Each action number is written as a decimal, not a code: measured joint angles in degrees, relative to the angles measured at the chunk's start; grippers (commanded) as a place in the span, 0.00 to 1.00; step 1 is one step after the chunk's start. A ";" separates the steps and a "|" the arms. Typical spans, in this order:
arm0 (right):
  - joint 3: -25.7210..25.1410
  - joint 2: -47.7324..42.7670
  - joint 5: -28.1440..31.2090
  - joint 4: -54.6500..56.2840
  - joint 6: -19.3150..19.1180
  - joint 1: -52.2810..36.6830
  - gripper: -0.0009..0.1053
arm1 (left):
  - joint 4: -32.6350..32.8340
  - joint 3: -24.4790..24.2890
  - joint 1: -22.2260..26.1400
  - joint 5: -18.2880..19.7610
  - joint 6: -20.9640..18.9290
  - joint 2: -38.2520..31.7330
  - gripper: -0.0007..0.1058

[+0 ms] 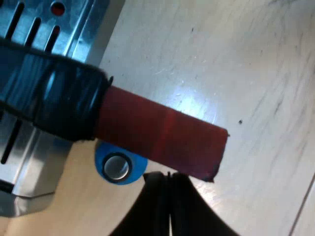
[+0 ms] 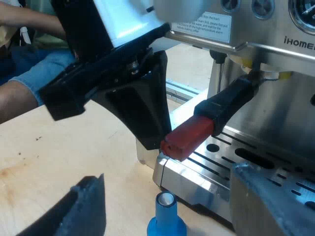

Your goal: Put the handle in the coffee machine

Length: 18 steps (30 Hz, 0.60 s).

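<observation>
Left gripper [image 1: 170, 196], two black tapered fingers: pressed flat together, just one thin seam between them, no gap, nothing pinched. Seen from the right wrist view, the left gripper [image 2: 157, 140] slants down, and its fingers read as a single black wedge narrowing to the tip. A blocky black wrist bracket [image 2: 74, 93] sits above it, under the white arm casing [image 2: 128, 19]. Right gripper [image 2: 167, 177], two broad black fingers [image 2: 86, 206]: spread wide apart, empty, well apart from the left gripper's tip.

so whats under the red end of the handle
The blue tamper stands on the table below the red end, beside the drip tray. The red end hides part of it from above.
</observation>
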 measured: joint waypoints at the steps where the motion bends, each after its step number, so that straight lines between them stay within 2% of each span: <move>1: 0.00 0.00 0.00 0.00 0.00 0.00 0.55 | 0.25 -0.12 -0.23 -0.54 1.08 0.00 0.01; 5: 0.00 0.00 0.00 0.00 0.00 0.00 0.55 | 1.13 -0.25 -0.09 -0.38 1.79 0.00 0.01; 9: 0.00 0.00 0.00 0.07 0.00 0.00 0.55 | 1.08 -0.25 2.60 1.67 1.97 -0.60 0.01; 14: 0.00 0.00 0.00 0.07 0.27 0.00 0.55 | 0.66 -0.51 7.81 2.66 2.70 -2.72 0.01; 16: 0.00 0.00 0.00 0.07 0.46 0.00 0.55 | 1.05 -0.51 12.02 2.66 2.69 -4.49 0.01; 18: 0.00 0.00 0.00 0.07 1.27 0.00 0.55 | 1.56 -0.51 13.87 2.66 2.69 -6.07 0.01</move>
